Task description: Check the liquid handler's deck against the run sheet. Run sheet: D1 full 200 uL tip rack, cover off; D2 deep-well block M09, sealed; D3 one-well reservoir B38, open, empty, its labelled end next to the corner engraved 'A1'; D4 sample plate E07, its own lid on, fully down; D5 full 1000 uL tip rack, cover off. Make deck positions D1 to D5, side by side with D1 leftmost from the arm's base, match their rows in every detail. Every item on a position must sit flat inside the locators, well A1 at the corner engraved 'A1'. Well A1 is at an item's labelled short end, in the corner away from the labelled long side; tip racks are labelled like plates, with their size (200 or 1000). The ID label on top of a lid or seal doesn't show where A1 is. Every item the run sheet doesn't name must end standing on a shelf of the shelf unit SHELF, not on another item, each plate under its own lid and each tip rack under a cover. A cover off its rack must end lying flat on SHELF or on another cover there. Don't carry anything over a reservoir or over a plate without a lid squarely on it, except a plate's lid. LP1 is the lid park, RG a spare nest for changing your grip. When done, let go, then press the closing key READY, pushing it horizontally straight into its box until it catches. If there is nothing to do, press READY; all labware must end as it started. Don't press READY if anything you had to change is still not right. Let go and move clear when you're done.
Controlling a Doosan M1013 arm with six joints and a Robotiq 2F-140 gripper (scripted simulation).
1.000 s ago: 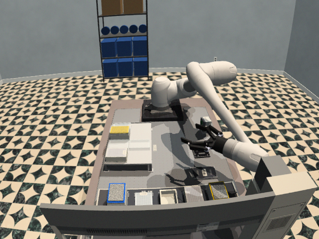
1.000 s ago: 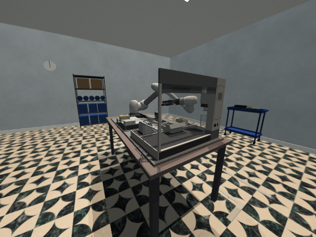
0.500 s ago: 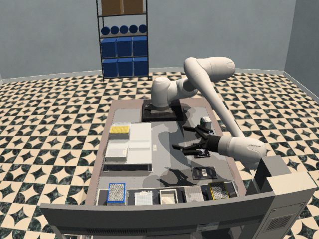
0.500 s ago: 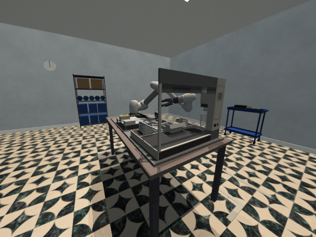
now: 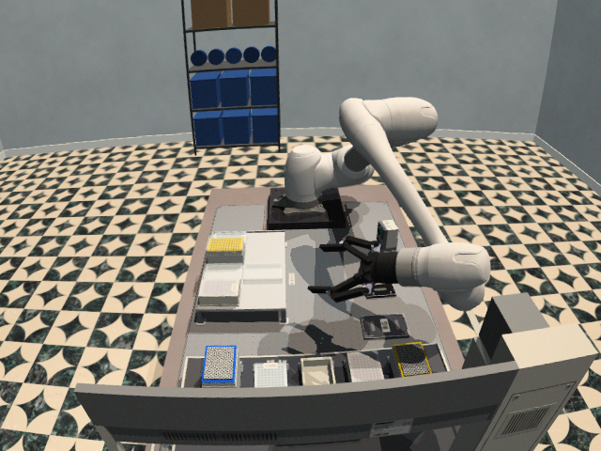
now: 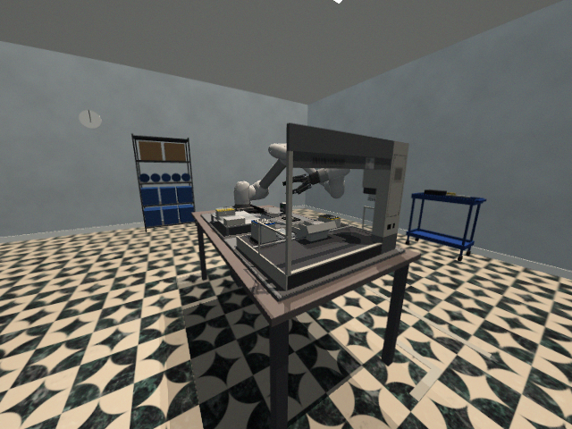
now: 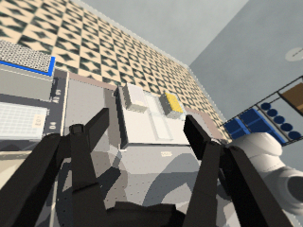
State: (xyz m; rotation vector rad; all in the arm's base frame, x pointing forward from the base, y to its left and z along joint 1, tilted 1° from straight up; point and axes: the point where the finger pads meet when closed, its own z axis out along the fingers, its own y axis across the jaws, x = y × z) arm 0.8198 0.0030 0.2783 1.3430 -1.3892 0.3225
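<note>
My gripper (image 5: 317, 268) (image 6: 298, 182) (image 7: 147, 119) is open and empty. It hangs sideways, high above the middle of the table, fingers pointing towards the shelf unit (image 5: 264, 296) (image 7: 142, 134). Along the deck at the front stand a blue-rimmed tip rack (image 5: 219, 364) (image 7: 26, 57), a white well plate (image 5: 269, 374) (image 7: 19, 120), an open beige reservoir (image 5: 316, 371), a pale covered plate (image 5: 363, 366) and a yellow-rimmed tip rack (image 5: 411, 359). Neither tip rack has a cover on it that I can make out. The labels are too small to read.
The shelf unit holds a yellow tip rack (image 5: 224, 243) (image 7: 171, 102), a pale covered item (image 5: 219, 288) and a flat lid (image 5: 262, 272). A dark nest (image 5: 384, 326) lies right of centre. A small key box (image 5: 388, 231) stands behind my wrist. The handler's frame (image 5: 291, 402) spans the front.
</note>
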